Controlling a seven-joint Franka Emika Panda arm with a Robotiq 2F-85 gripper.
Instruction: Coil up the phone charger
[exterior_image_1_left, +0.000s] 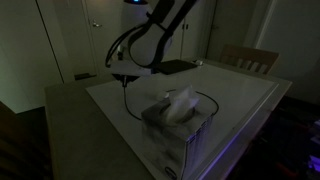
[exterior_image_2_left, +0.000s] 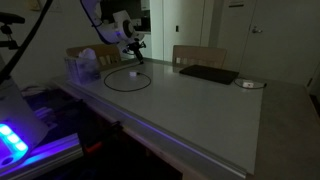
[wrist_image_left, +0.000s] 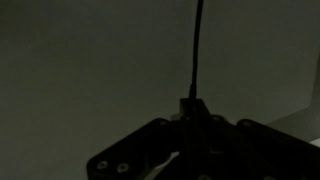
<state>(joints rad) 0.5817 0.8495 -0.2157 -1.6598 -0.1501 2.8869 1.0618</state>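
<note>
**Wrist view:** the phone charger (wrist_image_left: 196, 50) is pictured as a thin dark line running toward twelve o'clock from the gripper (wrist_image_left: 190, 108). The fingers appear drawn almost together with the cord pinched between them, though the exact contact is obscured by the dim light.

**Foreground:** on the pale table (exterior_image_1_left: 250, 100), a tissue box (exterior_image_1_left: 175, 125) is seen nearest the camera in an exterior view. The phone charger (exterior_image_1_left: 127, 98) is shown dropping from the gripper (exterior_image_1_left: 124, 76) at about ten o'clock of the box and curving away behind it.

**Mid-table:** in an exterior view, the phone charger (exterior_image_2_left: 128, 91) is shown laid in one loose loop on the tabletop, at six o'clock of the raised gripper (exterior_image_2_left: 134, 45). A small pale spot inside the loop may be the plug block, but this cannot be told for certain.

**Far side:** a flat black pad (exterior_image_2_left: 208, 74) is set at three o'clock of the loop, and a chair (exterior_image_2_left: 196, 55) is drawn up at the far edge.

The cord is judged light, limp and somewhat springy. It is liable to slide on the smooth top and to uncurl once released. It is best taken across its thin body near the free end, with a nearly closed pinch. The plug block is judged the heavier end and likely to serve as an anchor.
</note>
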